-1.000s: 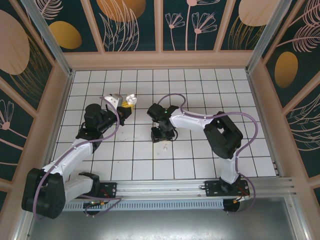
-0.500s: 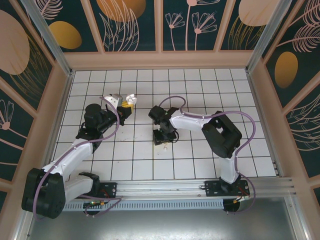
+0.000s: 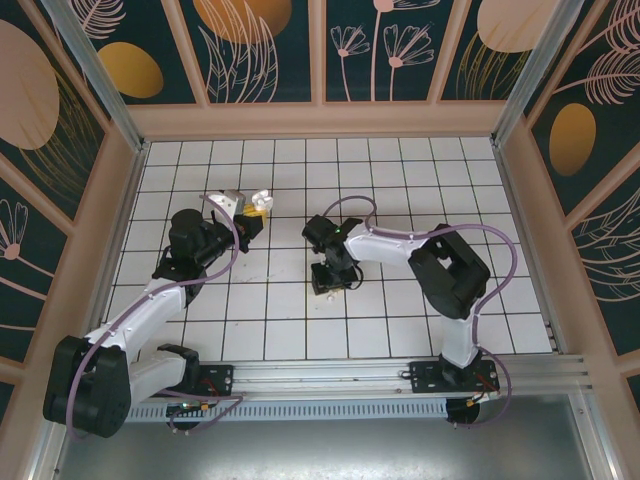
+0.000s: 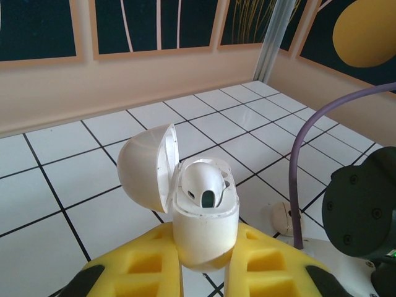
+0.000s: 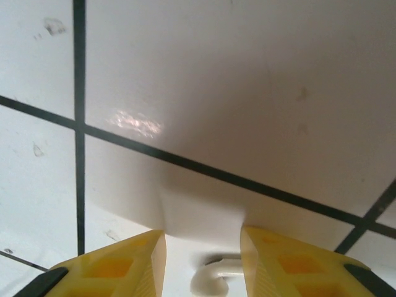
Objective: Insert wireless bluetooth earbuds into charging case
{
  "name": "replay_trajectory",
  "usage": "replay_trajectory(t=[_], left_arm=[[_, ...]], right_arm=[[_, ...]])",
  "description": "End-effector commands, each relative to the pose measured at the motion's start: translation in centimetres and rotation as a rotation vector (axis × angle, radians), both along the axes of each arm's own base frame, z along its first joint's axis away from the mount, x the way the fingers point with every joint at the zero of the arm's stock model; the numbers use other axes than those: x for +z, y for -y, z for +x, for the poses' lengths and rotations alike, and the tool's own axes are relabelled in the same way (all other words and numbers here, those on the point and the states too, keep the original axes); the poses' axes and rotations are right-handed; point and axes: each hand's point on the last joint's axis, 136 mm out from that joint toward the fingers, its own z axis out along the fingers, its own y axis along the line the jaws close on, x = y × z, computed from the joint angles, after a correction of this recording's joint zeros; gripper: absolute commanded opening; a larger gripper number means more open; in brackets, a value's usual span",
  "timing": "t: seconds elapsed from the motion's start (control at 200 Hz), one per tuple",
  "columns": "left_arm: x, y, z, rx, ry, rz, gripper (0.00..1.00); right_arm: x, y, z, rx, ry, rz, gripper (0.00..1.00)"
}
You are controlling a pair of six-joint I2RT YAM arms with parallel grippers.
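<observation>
Clamping the case (image 4: 204,226) by its lower body, the left gripper (image 4: 205,263) presses its yellow fingers (image 4: 139,263) against both sides and holds it off the table (image 3: 420,170). The lid (image 4: 143,166) hangs open to the left in the wrist view. The seated earbud (image 4: 201,184) rests in the case's socket, rounded back up. From above, this gripper sits left of centre in the far half of the grid, well clear of the back wall (image 3: 320,118) and the left wall (image 3: 120,210).

The right gripper (image 5: 203,247) points straight down near the table's middle, jaws partly apart. The loose earbud (image 5: 213,276) lies flat on the tile between them. Its stem comes close to the finger on the right of that view, and a clear gap shows on the other side. Nothing is pinched. Whether the tips touch the tile cannot be told.

Bare tiles separate the two grippers. The right arm's elbow (image 3: 445,275) bulks to the right of its wrist, and a purple cable (image 3: 350,203) arches over the wrist. Beyond that, the right columns and the far rows lie open up to the walls. The rail (image 3: 330,375) bounds the near edge.

In the left wrist view a small pale piece (image 4: 286,218) of the right arm shows beside the cable.
</observation>
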Motion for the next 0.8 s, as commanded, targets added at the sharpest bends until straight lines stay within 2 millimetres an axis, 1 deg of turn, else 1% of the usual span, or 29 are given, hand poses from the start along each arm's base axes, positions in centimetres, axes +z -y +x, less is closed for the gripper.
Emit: replay_trajectory(t=[0.0,0.295,0.385,0.465,0.606,0.661,0.796], left_arm=[[1.0,-0.1,-0.1,0.008,0.038,-0.025,0.09],[0.8,-0.1,-0.2,0.006,0.034,-0.031,0.09],[0.8,0.0,-0.2,0.005,0.032,-0.031,0.09],[0.8,0.0,-0.3,0.005,0.035,-0.032,0.09],[0.8,0.0,-0.3,0.003,0.034,-0.034,0.09],[1.0,0.0,-0.3,0.005,0.037,-0.034,0.09],[0.9,-0.1,-0.3,0.007,0.036,-0.031,0.09]], right_arm=[[0.2,2.1,-2.0,-0.013,-0.057,-0.057,0.38],[0.9,1.0,-3.7,-0.008,-0.091,-0.014,0.37],[1.5,0.8,-4.0,-0.010,-0.093,-0.007,0.36],[2.3,0.9,-3.6,-0.017,-0.074,-0.017,0.37],[3.7,1.5,-1.9,-0.055,-0.019,-0.069,0.36],[3.9,1.6,-1.4,-0.071,-0.012,-0.091,0.36],[3.8,1.9,-1.1,-0.094,-0.017,-0.144,0.34]])
